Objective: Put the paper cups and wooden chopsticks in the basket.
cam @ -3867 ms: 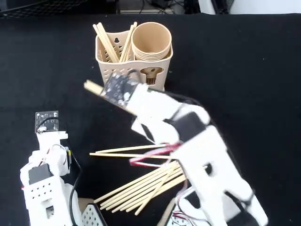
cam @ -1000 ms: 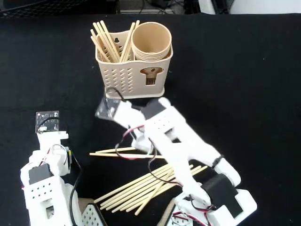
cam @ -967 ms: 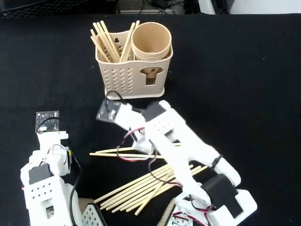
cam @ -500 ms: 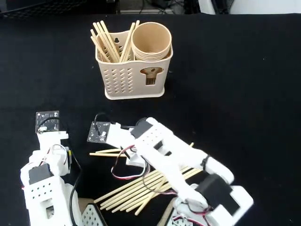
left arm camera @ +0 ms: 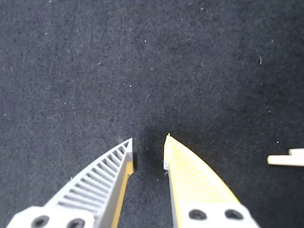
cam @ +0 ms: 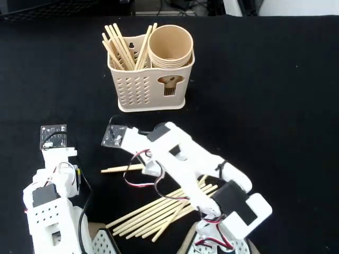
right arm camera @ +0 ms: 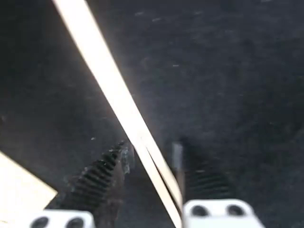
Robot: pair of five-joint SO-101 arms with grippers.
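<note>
The beige basket [cam: 151, 87] stands at the back of the black table. It holds stacked paper cups [cam: 170, 45] and several wooden chopsticks [cam: 121, 47]. A loose pair of chopsticks [cam: 121, 169] lies left of centre, and a pile of chopsticks [cam: 143, 218] lies near the front. My right arm [cam: 175, 156] stretches over the loose pair. My right gripper [right arm camera: 149, 152] is open, low over the cloth, and the chopsticks [right arm camera: 102, 71] run between its fingers. My left gripper [left arm camera: 149, 139] hovers over bare cloth, open by a narrow gap and holding nothing.
The left arm [cam: 53, 180] sits folded at the front left corner. A chopstick end [left arm camera: 287, 159] shows off to one side of the left gripper. Black cloth covers the table, with free room on the right side and around the basket.
The right arm carried a chopstick to the basket, then drew back and came down over the loose pair. The basket now holds more chopsticks. The left arm has not moved.
</note>
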